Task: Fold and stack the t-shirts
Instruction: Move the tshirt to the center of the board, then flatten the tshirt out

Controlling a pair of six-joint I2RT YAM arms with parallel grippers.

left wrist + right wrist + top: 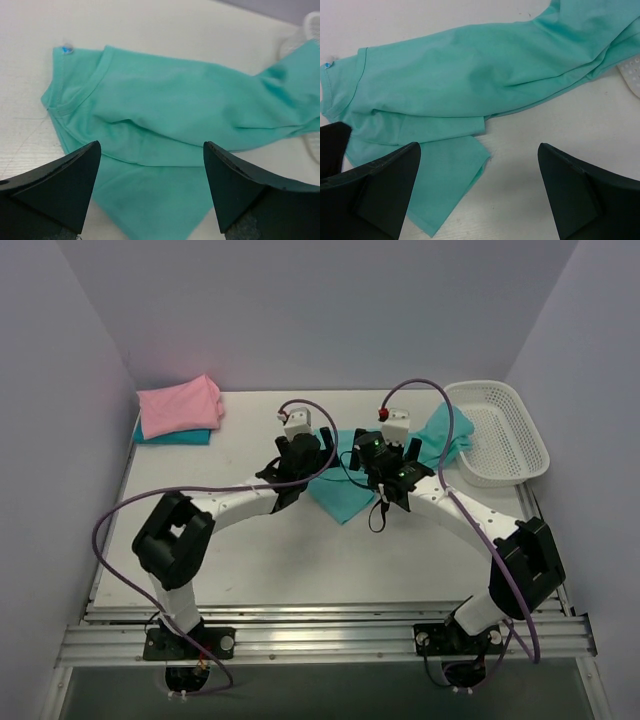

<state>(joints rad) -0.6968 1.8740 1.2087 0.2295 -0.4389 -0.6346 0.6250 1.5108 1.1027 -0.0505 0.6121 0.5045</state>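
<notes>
Teal-green t-shirt (175, 100) lies crumpled on the tabletop (250, 550); left pincer (151, 149) and right pincer (479, 150) both gape open above it.

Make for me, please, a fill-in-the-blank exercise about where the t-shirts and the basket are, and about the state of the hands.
1. The pink t-shirt lies folded ____ the darker teal-blue t-shirt.
2. The white basket stands at the far ____ corner of the table.
3. The left hand and the right hand, above the teal-green t-shirt, are both ____.

Missing words: on top of; right; open.
</notes>
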